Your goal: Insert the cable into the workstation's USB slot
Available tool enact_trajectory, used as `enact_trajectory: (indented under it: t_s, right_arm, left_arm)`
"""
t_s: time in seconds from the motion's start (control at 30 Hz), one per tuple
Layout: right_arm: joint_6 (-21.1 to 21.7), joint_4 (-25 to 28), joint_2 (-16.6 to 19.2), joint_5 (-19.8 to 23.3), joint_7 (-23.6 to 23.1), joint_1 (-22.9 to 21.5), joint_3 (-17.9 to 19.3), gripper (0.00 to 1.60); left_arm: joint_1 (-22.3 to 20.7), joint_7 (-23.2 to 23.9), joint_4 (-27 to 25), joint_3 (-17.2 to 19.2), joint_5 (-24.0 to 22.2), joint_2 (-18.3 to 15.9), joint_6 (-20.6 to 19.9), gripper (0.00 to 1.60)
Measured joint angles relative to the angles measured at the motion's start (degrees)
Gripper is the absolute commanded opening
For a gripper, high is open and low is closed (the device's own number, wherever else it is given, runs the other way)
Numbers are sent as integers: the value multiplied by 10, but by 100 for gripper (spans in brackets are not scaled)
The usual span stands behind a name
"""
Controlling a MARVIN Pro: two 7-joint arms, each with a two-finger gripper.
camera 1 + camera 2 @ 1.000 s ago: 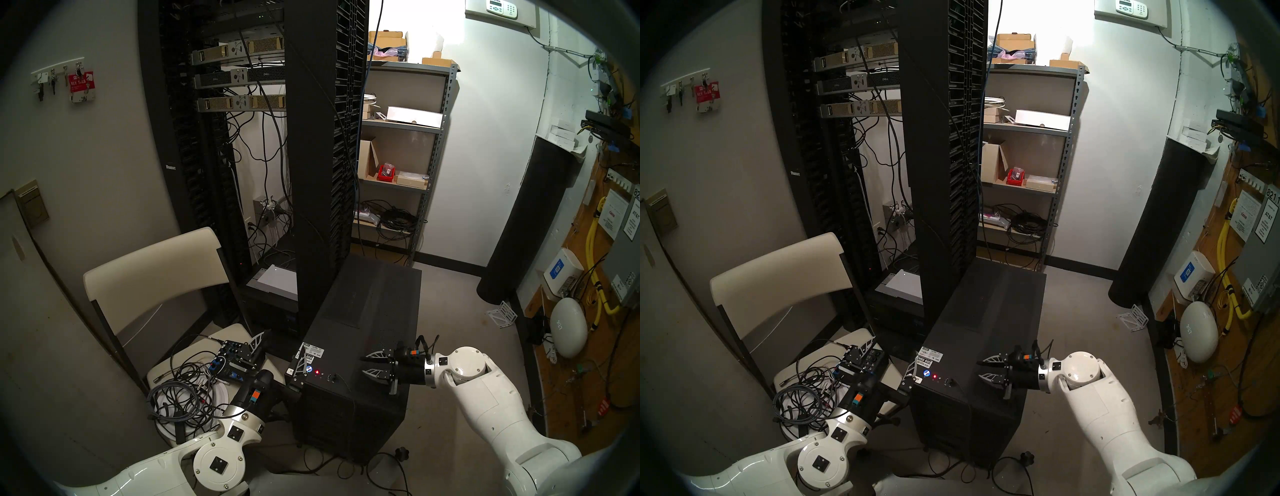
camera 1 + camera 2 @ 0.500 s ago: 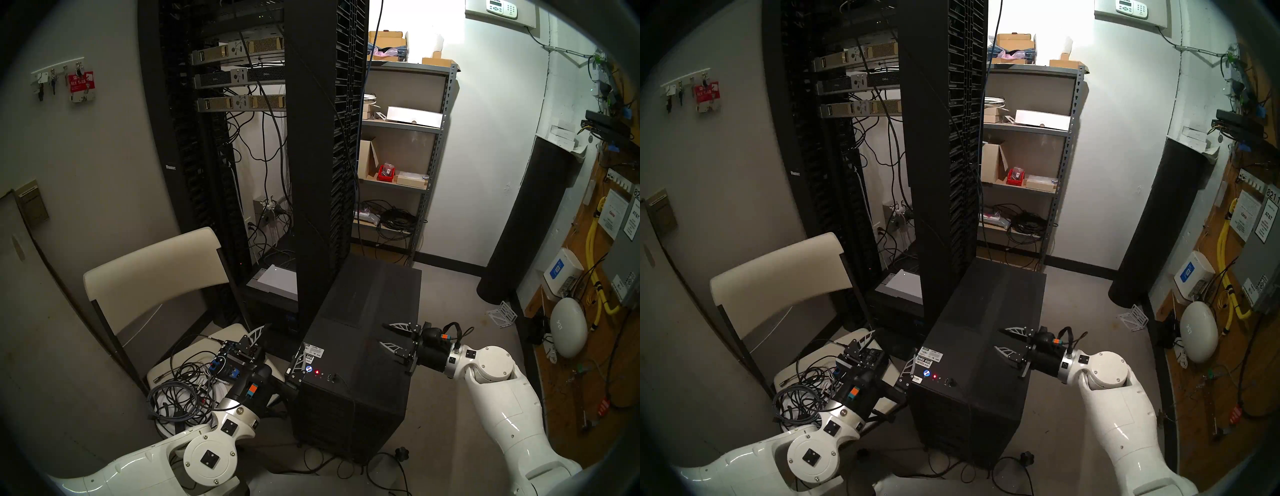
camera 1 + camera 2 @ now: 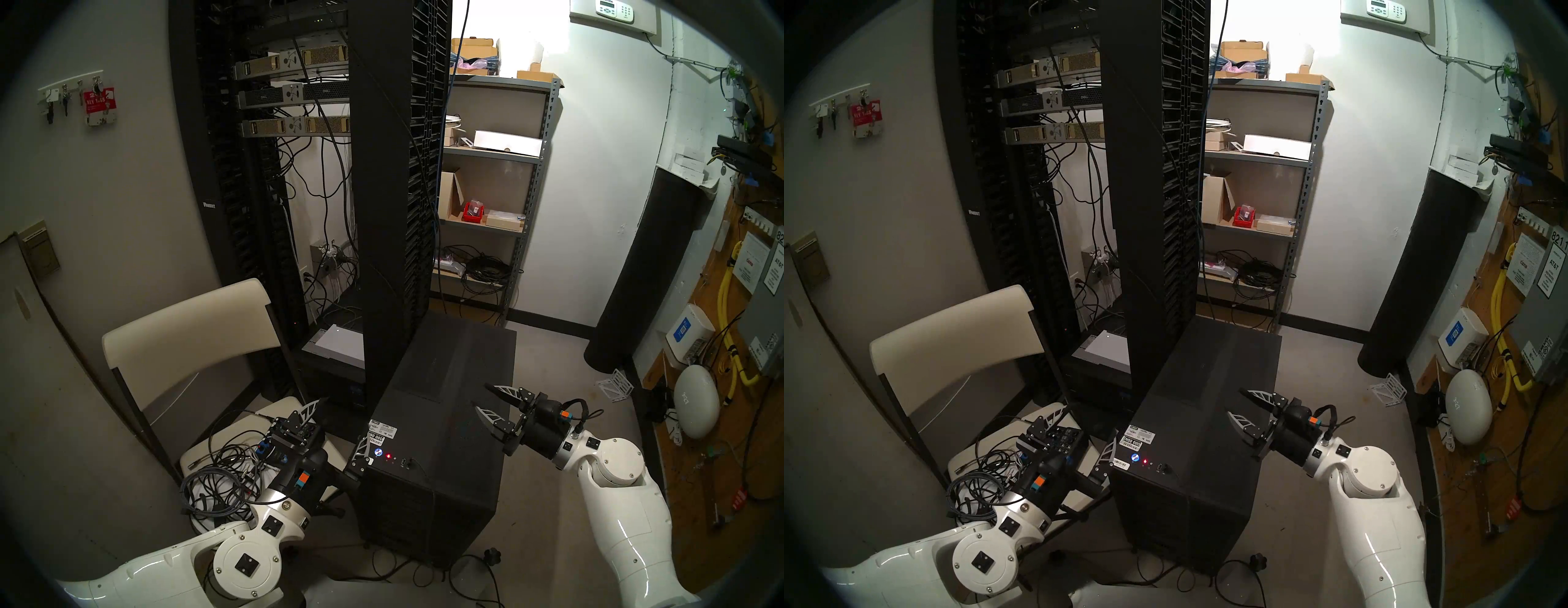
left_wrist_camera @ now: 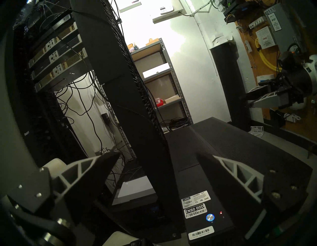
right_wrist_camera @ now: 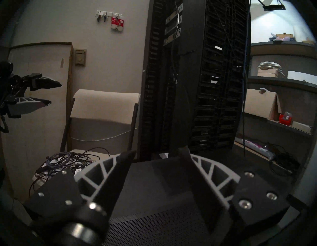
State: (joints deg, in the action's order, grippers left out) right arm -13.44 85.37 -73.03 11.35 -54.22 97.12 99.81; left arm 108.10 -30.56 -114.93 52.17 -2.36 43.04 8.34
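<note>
The workstation (image 3: 432,429) is a black tower on the floor with white stickers and a red light on its front top panel. The cable's small black plug (image 3: 408,464) sits at the USB ports there, and its thin wire curves off toward the front right. My right gripper (image 3: 479,395) hovers open and empty above the tower's right top edge, well behind the plug. In the right wrist view the mesh top (image 5: 163,171) lies under its fingers. My left gripper (image 3: 335,429) is wide open and empty, straddling the tower's front left corner beside the stickers (image 4: 195,200).
A tall black server rack (image 3: 394,170) stands right behind the tower. At the left, a cream chair (image 3: 191,327) carries a small audio mixer (image 3: 280,441) and tangled cords (image 3: 220,479). A metal shelf (image 3: 496,153) and a black column (image 3: 645,276) stand at the back right. Loose cable lies on the floor (image 3: 475,569).
My right gripper has drawn back and up from near the front panel toward the tower's right side, with its jaws spreading wider. The left arm shifted slightly.
</note>
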Motion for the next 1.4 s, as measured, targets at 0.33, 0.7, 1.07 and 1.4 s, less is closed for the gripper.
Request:
enact_trajectory:
  t_s: [0.33,0.7,1.07,1.4]
  right_arm:
    - [37,35,-4,-10,16,24,5,160]
    - [55,44,-6,-10,17,28,7,160]
    - [54,46,-7,-10,14,28,9,160]
    - [53,46,-9,-10,11,28,10,160]
  left_arm:
    - [3,-7,-1,0,4,-1,6,160]
    - [2,-11,-1,0,3,3,13,160]
    - [1,-11,-1,-1,1,4,14,160]
    - [0,-12,-1,-1,1,4,15,160]
